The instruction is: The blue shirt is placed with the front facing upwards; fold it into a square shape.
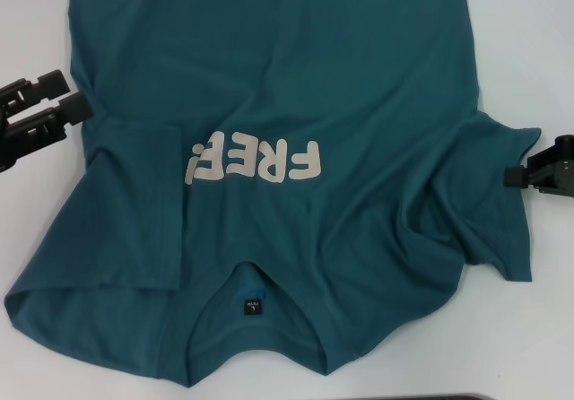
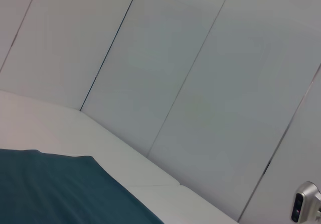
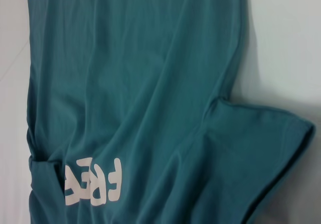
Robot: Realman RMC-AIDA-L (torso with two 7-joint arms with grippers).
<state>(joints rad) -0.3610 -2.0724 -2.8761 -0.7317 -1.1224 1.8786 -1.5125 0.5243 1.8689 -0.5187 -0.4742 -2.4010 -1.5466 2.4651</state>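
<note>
The blue shirt (image 1: 296, 86) lies spread on the white table (image 1: 529, 41), front up, with its collar and dark neck label (image 1: 254, 307) toward me. The pale "FREE" letters (image 1: 256, 160) show on the chest. On the left side a strip of cloth is folded inward and its edge covers part of the end letter. My left gripper (image 1: 70, 95) stands open just off the shirt's left edge, holding nothing. At the tip of the right sleeve (image 1: 502, 212) my right gripper (image 1: 538, 160) is closed on the cloth. The right wrist view shows the shirt (image 3: 135, 83) and that sleeve (image 3: 261, 148).
In the left wrist view a corner of the shirt (image 2: 55, 189) lies on the table (image 2: 60, 128), with grey wall panels (image 2: 200, 73) behind and a small metal fitting (image 2: 306, 208) at the edge. Bare table surface flanks the shirt on both sides.
</note>
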